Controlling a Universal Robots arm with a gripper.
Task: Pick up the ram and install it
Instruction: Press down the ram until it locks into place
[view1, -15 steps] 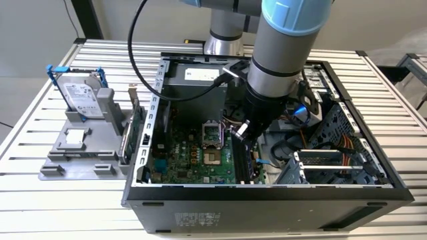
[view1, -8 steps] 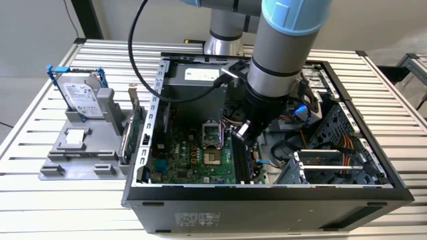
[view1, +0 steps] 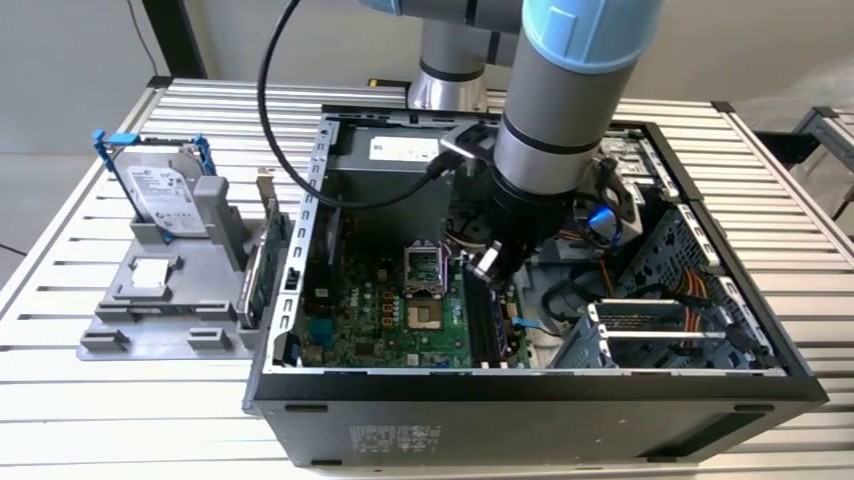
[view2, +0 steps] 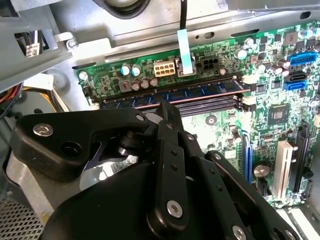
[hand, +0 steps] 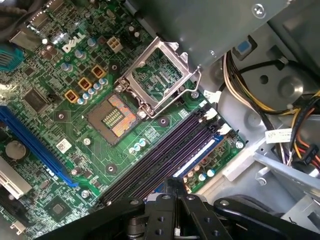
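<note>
The ram (view2: 200, 91) is a long blue stick standing level in the memory slot nearest the motherboard's edge, also visible in the first wrist view (hand: 200, 156). My gripper (view1: 489, 272) reaches down into the open computer case and its tip meets the ram about midway along it in both wrist views (view2: 164, 106) (hand: 173, 181). The black fingers (view2: 170, 150) are drawn together around the thin stick. The part of the ram under the tip is hidden. The dark slots (hand: 150, 165) beside it hold nothing.
The green motherboard (view1: 387, 310) lies in the black case (view1: 534, 385), with the open processor socket (hand: 112, 117) near the slots. Cable bundles (hand: 250, 95) and a drive cage (view1: 667, 330) crowd the exterior view's right. A grey stand (view1: 160, 300) holds a hard drive (view1: 163, 195) and a green card (view1: 263, 265).
</note>
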